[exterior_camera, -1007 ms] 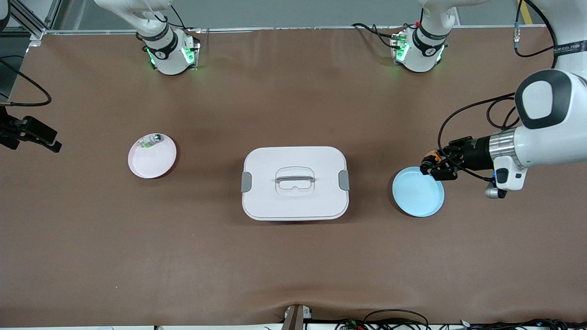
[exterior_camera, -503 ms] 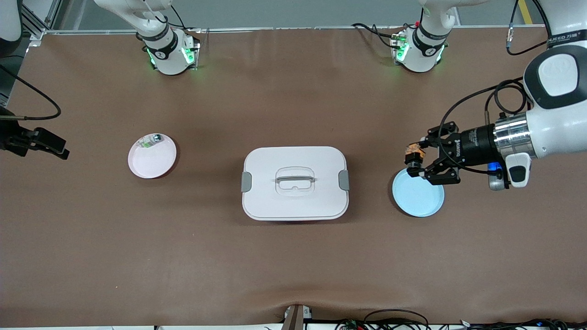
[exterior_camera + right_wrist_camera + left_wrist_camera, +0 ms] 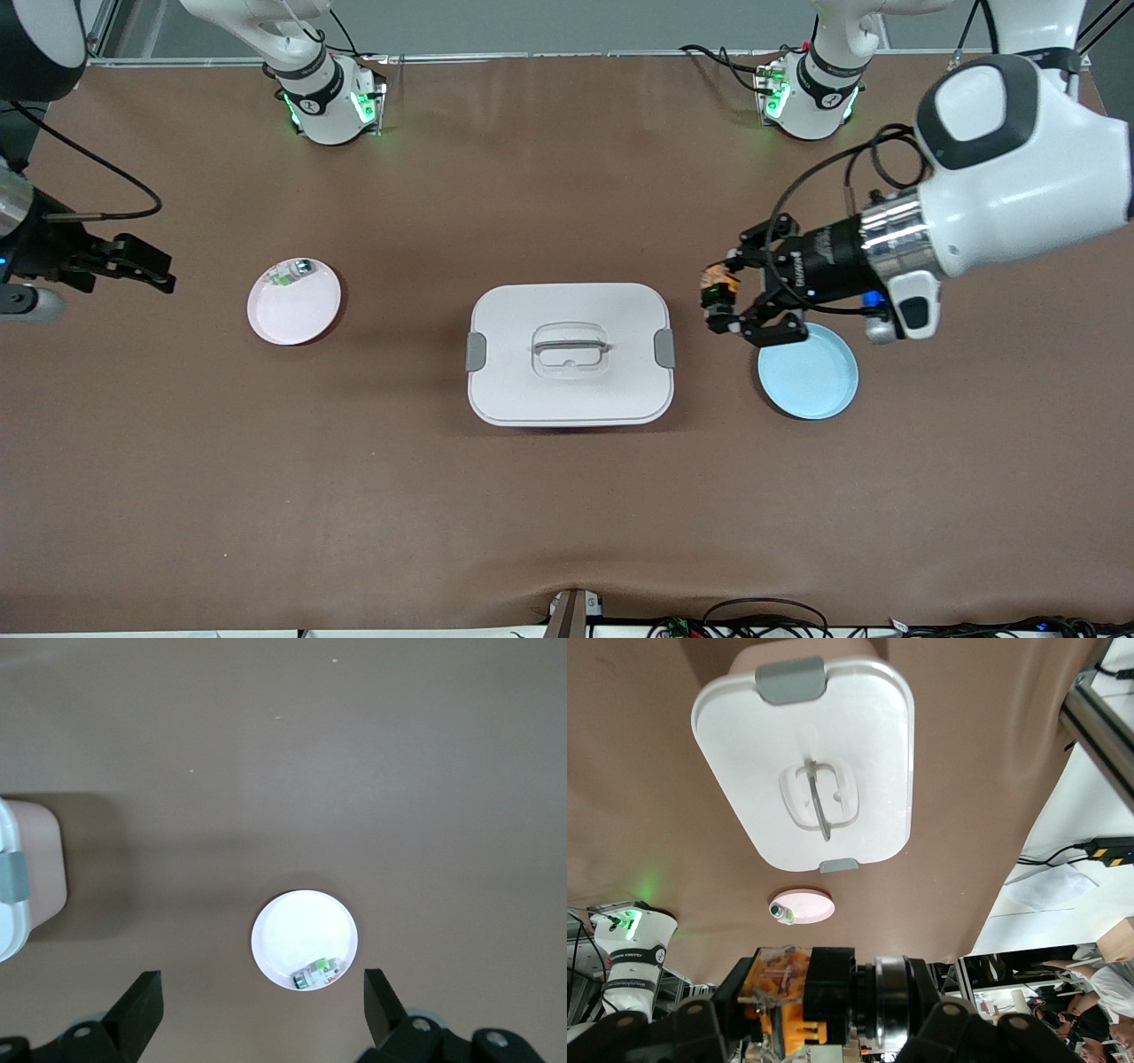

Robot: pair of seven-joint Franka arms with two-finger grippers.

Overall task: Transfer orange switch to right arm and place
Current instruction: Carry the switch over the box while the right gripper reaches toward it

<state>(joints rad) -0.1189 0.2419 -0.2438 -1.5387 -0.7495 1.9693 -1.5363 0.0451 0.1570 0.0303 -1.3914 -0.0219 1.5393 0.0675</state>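
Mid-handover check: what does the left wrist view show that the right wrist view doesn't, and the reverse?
Only the left wrist view shows the orange switch clamped in the left tool, plus the white box's whole lid with its handle. Only the right wrist view shows the right tool's open fingers, holding nothing, above the table. Both show the pink plate with the small white-green part in it, and part of the white box.

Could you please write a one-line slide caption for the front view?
Left hand carries the orange switch between blue plate and white box.
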